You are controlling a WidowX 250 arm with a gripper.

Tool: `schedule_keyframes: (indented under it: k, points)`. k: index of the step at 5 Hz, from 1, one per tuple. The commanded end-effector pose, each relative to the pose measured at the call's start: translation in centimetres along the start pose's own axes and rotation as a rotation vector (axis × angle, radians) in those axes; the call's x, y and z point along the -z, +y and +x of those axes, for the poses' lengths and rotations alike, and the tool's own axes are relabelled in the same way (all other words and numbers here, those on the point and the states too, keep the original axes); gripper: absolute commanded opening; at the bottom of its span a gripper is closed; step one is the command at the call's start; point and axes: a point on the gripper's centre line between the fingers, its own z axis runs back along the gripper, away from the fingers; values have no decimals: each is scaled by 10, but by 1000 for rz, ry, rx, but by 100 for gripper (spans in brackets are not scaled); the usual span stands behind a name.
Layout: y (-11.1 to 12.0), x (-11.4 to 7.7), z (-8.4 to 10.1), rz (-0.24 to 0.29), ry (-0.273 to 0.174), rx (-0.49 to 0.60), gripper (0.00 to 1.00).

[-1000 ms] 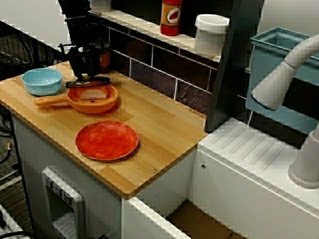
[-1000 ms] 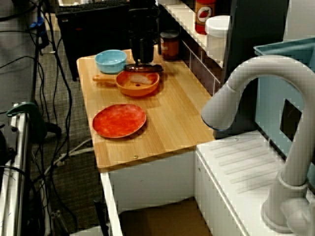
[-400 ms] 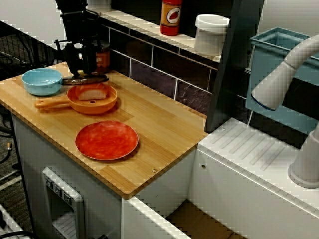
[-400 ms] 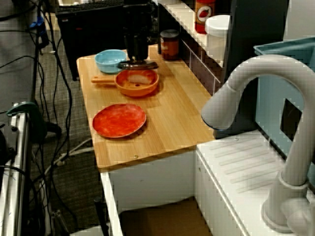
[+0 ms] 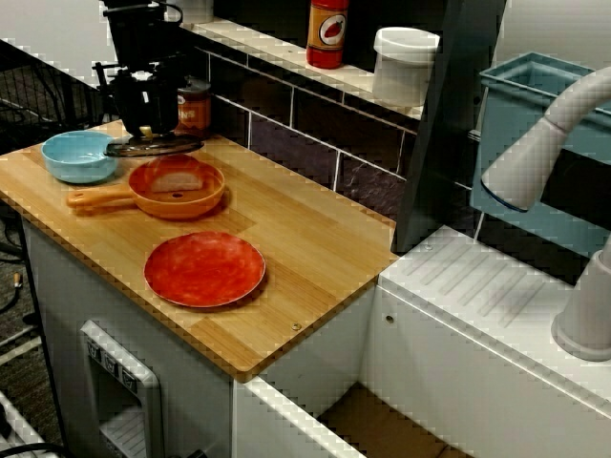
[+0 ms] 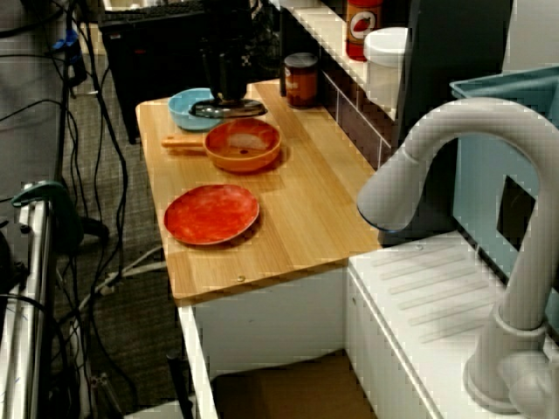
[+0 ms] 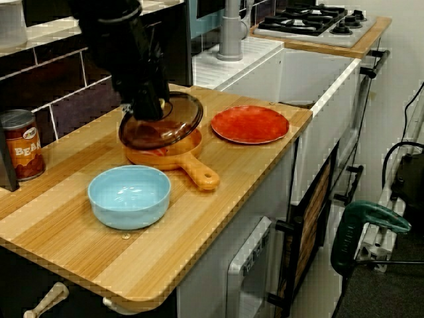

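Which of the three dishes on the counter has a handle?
The orange pan, standing between the blue bowl and the red plate; those two have no handle.

Three fixed views of one kitchen counter [image 5: 315, 239]. The front view looks down from above the front edge toward the tiled back wall. The sink-end view looks along the counter past a close faucet [image 6: 454, 131]. The far-end view sits low and near, facing the stove [image 7: 311, 16]. All three share the orange pan [image 5: 191, 200], red plate [image 5: 204, 268] and blue bowl [image 5: 79, 156].
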Motion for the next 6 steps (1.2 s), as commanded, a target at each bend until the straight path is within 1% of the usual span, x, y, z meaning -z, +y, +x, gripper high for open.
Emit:
schedule_keyframes:
  k: [1, 2, 3, 4, 5, 6]
  points:
    - [-12, -15, -24, 52, -61, 39, 0]
    - [-18, -14, -38, 61, -64, 55, 0]
    - [-24, -11, -52, 87, -75, 75, 0]
    - [-26, -10, -58, 83, -65, 83, 0]
    - [-28, -8, -61, 88, -64, 91, 0]
    - [-30, -8, -54, 99, -69, 84, 0]
